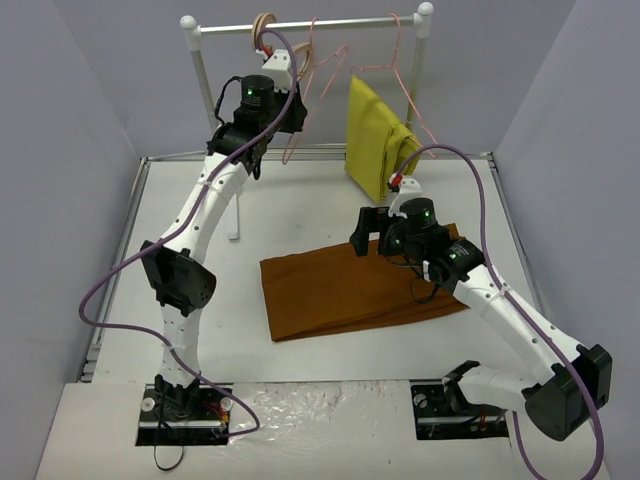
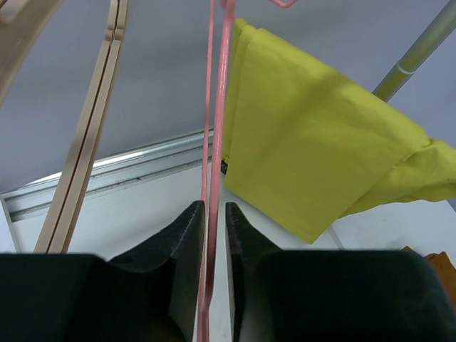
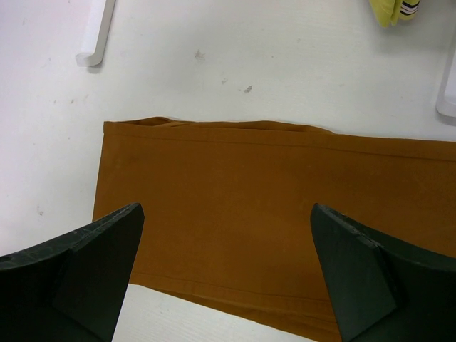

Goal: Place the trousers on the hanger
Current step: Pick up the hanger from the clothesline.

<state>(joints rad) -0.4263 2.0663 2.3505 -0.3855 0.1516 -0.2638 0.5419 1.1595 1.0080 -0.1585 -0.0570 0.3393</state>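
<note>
— Up on the rail at the back, what is hanging?

— A beige wooden hanger is hanging nearest the left end. Beside it is the pink wire hanger. Further right, a second pink hanger is carrying a mustard-yellow folded garment.

— And the left gripper?

— It is reaching up at the pink wire hanger. Its black fingers are standing nearly together with the wire running between them. A sliver of light is showing beside the wire, so I cannot tell whether they are pinching it.

— Where are the trousers?

— They are lying folded flat on the white table, rust-brown, well apart from the rail.

— The right gripper?

— It is hovering over the trousers with its jaws spread wide, gripping nothing. The brown cloth is showing between its two fingers.
</note>
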